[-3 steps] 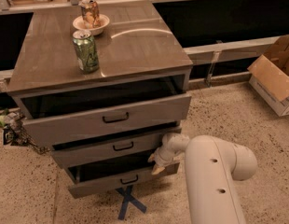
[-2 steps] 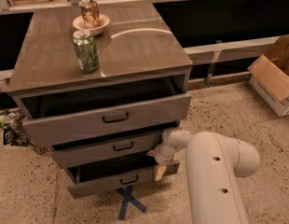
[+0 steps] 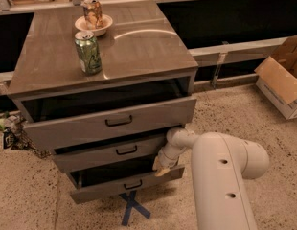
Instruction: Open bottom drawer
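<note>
The bottom drawer [image 3: 110, 188] is the lowest of three grey-brown drawers, with a slim flat front and a small black bar handle [image 3: 133, 185]. It stands pulled out a short way, with a dark gap above its front. My gripper [image 3: 163, 166] is at the right end of that drawer, just above its front edge and below the middle drawer [image 3: 105, 155]. The white arm [image 3: 220, 176] comes in from the lower right.
The top drawer [image 3: 110, 123] also stands partly out. On the cabinet top [image 3: 139, 47] are a green can [image 3: 88, 52] and a brown can in a small bowl [image 3: 93, 20]. A blue tape cross [image 3: 131, 209] marks the floor. An open cardboard box [image 3: 282, 80] stands at the right.
My gripper has risen a little, still below the middle drawer's right end and by the bottom drawer's front edge. The drawers look the same.
</note>
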`<control>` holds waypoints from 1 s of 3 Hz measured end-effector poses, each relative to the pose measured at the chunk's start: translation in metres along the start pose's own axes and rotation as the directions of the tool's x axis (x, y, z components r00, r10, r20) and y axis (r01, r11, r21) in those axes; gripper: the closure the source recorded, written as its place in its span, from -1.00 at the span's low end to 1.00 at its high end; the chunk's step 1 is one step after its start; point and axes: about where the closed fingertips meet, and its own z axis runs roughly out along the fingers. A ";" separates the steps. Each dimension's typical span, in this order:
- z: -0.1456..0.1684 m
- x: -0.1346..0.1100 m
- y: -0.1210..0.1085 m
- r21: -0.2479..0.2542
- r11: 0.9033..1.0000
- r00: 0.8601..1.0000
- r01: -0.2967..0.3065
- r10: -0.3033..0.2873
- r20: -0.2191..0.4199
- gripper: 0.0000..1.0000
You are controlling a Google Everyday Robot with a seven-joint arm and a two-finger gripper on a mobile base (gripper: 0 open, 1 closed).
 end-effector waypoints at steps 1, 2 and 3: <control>-0.007 -0.001 0.003 0.024 1.000 1.000 -0.003 0.004 -0.028 0.70; -0.006 -0.001 0.005 0.101 0.995 0.996 0.006 0.003 -0.091 1.00; -0.004 0.002 0.004 0.170 0.985 0.989 0.017 0.009 -0.150 1.00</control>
